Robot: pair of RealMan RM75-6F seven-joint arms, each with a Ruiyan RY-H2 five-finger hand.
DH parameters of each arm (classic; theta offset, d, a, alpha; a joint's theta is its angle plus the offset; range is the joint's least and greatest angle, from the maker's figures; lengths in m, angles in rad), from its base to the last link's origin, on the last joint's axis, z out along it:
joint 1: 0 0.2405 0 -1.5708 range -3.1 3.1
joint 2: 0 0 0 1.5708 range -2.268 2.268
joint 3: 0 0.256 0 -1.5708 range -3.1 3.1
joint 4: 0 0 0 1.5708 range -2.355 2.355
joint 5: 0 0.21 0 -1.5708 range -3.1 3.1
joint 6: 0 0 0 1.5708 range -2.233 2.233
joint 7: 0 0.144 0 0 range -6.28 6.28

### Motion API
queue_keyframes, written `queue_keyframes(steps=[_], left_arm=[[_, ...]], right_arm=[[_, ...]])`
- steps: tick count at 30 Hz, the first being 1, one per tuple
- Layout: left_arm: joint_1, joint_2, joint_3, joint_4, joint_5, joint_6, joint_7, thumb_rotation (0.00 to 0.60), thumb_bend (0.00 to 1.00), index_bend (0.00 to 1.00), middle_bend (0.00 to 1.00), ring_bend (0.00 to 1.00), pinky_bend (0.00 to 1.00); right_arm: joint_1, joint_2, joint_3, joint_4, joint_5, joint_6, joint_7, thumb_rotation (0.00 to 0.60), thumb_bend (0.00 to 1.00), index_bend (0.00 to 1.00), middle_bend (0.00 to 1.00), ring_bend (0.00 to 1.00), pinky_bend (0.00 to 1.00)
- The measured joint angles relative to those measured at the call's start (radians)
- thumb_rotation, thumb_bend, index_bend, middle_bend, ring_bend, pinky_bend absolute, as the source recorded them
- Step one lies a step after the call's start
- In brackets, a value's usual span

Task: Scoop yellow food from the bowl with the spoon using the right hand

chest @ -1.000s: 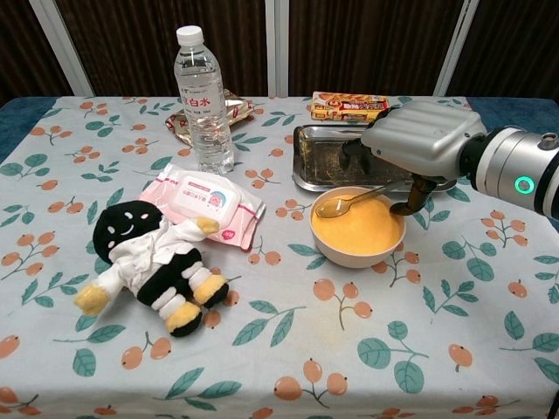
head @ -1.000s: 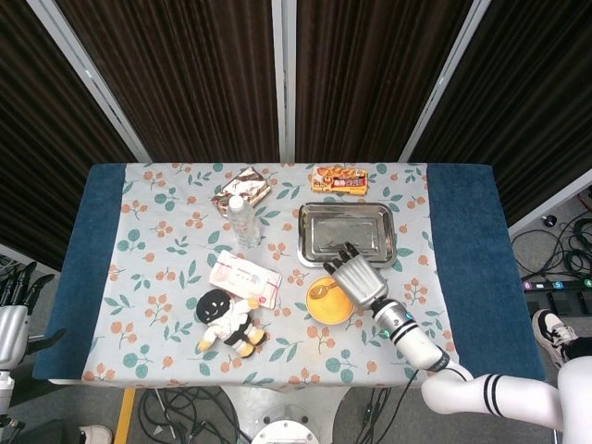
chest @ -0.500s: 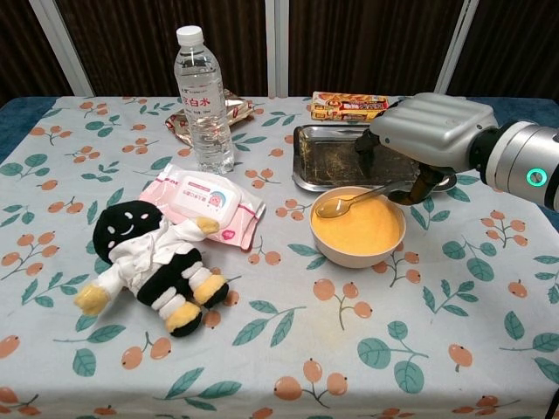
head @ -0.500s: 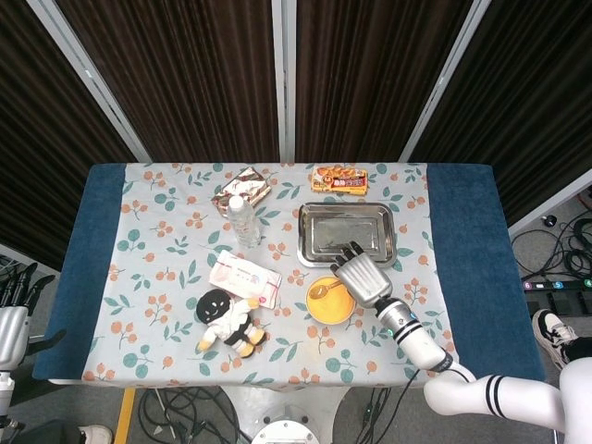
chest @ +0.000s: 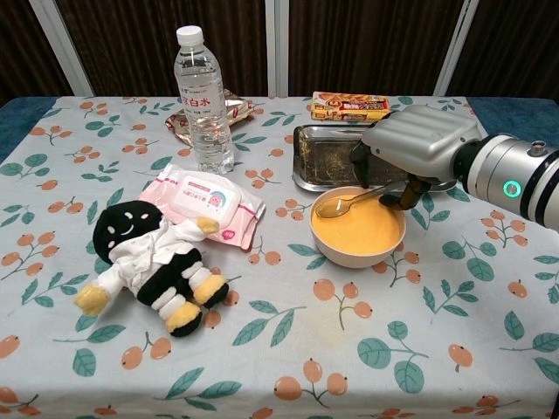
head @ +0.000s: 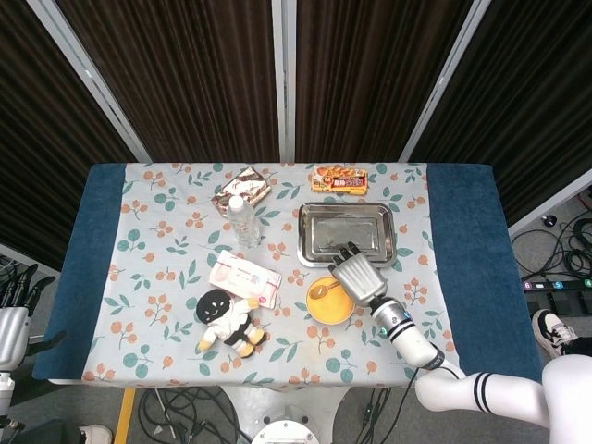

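Observation:
A pale bowl (chest: 357, 249) (head: 330, 313) of yellow food stands right of centre on the floral cloth. A gold spoon (chest: 336, 206) (head: 319, 290) lies in it, its scoop at the left rim and its handle running right toward the back rim. My right hand (chest: 417, 145) (head: 359, 275) hovers over the handle's far end, fingers (chest: 359, 161) curled down and spread, thumb tip just right of the handle. The handle's end is hidden under the palm, so contact is unclear. My left hand (head: 13, 310) hangs off the table's left side, holding nothing.
A steel tray (chest: 325, 164) (head: 345, 231) sits right behind the bowl, under the hand. A water bottle (chest: 203, 96), a wipes pack (chest: 201, 201) and a plush doll (chest: 148, 262) stand to the left. A snack box (chest: 349, 106) lies at the back.
The right hand drew back and up half a second ago, then came down and left again over the spoon handle. Spoon and bowl have not moved.

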Motion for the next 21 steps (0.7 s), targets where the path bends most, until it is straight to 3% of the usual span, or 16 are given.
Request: queue_keyframes(steps=[21], left_arm=[[-0.001,-0.011,-0.004,0.024,-0.009,-0.01,-0.015,0.6,0.0,0.22,0.11,0.09,0.12]], right_arm=[[0.023,-0.024,-0.002,0.022,0.024,-0.008,-0.009,0.6,0.33,0.53,0.35,0.19,0.17]])
